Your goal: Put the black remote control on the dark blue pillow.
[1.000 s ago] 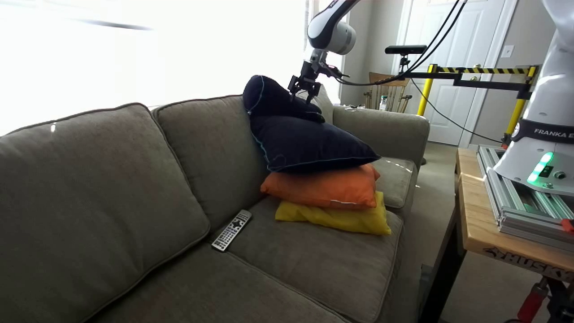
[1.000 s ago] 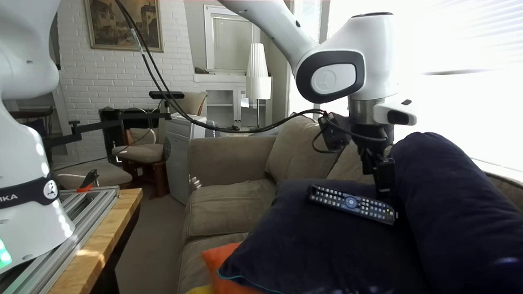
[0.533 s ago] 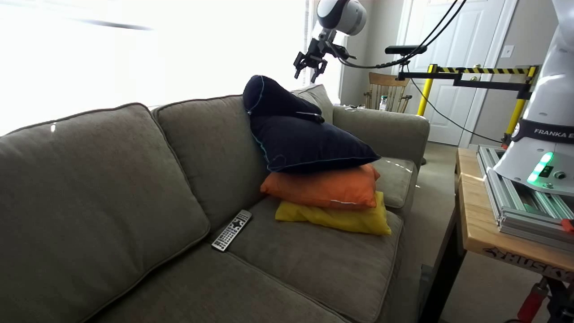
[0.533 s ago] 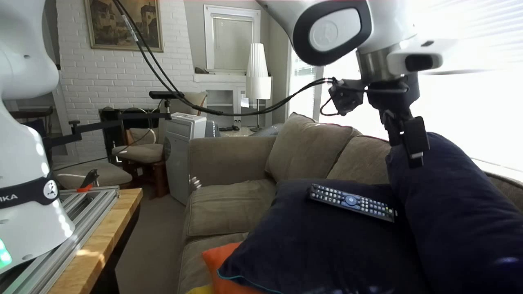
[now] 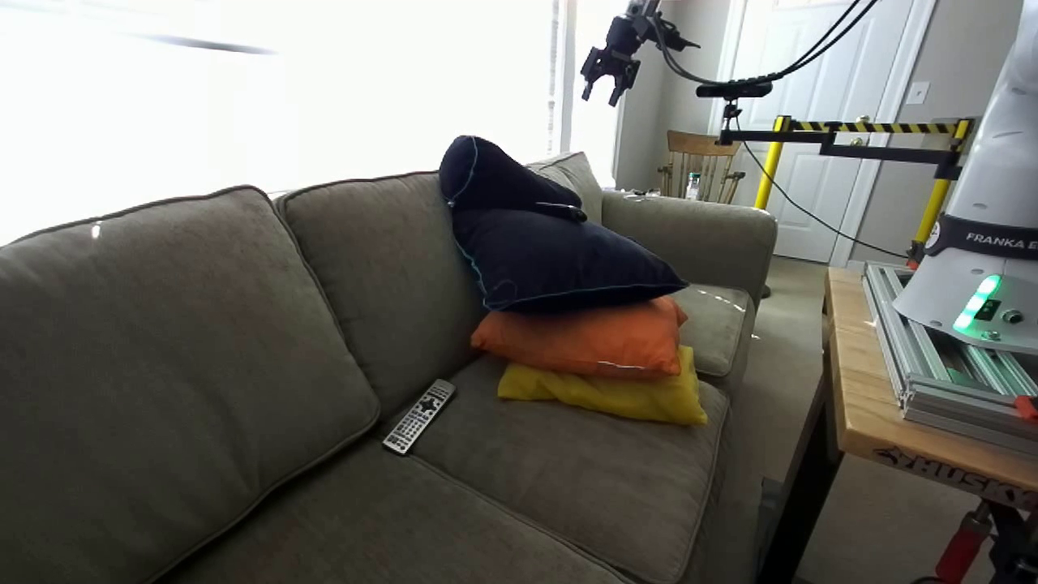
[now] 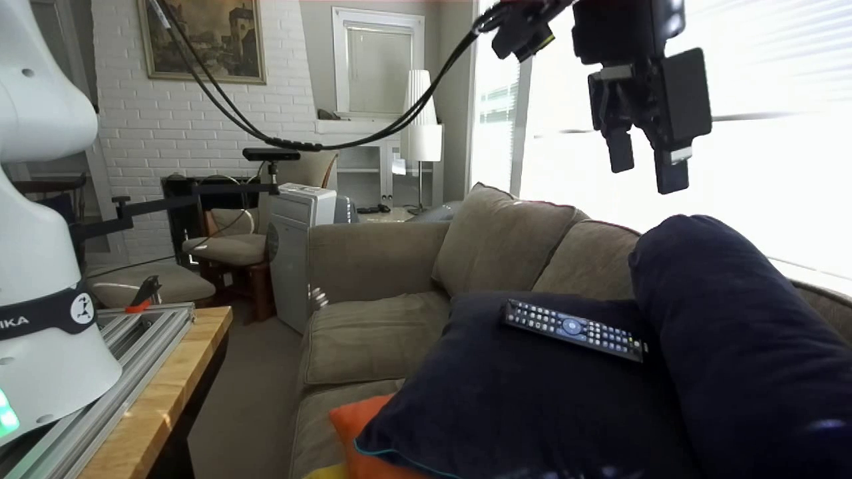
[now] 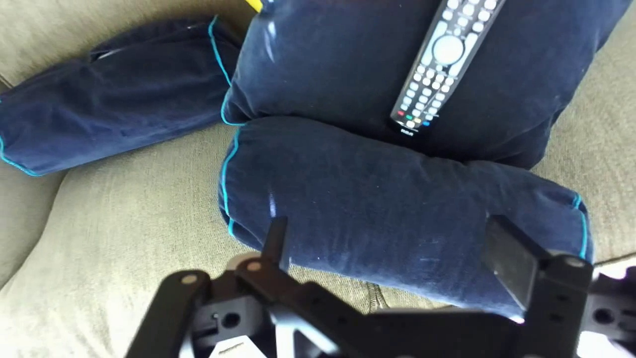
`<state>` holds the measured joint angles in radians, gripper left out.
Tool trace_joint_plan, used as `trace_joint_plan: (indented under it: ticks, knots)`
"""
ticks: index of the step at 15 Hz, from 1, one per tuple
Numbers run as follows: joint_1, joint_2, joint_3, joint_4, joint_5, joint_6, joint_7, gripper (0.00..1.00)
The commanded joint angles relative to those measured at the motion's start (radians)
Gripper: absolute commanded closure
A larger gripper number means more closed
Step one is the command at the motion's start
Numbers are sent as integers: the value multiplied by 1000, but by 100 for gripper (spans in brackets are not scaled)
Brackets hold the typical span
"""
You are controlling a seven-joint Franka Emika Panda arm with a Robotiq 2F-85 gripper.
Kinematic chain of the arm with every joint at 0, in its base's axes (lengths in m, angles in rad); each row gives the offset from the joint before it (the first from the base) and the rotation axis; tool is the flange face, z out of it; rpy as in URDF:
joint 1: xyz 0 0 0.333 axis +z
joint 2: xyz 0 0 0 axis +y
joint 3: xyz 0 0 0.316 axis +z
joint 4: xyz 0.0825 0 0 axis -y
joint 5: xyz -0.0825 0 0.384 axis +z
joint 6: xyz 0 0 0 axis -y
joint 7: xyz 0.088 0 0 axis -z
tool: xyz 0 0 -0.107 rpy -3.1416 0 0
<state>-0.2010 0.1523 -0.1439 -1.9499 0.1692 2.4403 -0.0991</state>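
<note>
Before the window (image 6: pixel 779 166), the gripper (image 6: pixel 647 171) hangs empty, jaws parted, above the remote (image 6: pixel 572 328) that points toward the backrest (image 6: pixel 592 263) atop the dark blue pillow (image 6: pixel 526 399).

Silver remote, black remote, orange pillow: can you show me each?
Silver remote (image 5: pixel 419 416): in an exterior view, middle of its button face.
Black remote (image 6: pixel 572 326): in an exterior view, round pad among its buttons.
Orange pillow (image 5: pixel 579 339): in an exterior view, middle of its visible side.
</note>
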Motion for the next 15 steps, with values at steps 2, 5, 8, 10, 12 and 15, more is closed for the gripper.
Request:
trace_joint_plan:
  ticks: [2,5,8,10,12,15]
  knots:
    - [-23,-133,-28,-93,-36,-89,-165,0]
    - [-23,-174,-44,-126,-48,-121,-247,0]
    - [-17,-200,-52,-163,-70,-138,-293,0]
    - [-14,-205,-52,-167,-115,-181,-264,0]
    - [-12,-207,-50,-169,-164,-229,-238,0]
    - [-10,-204,-49,-161,-193,-281,-238,0]
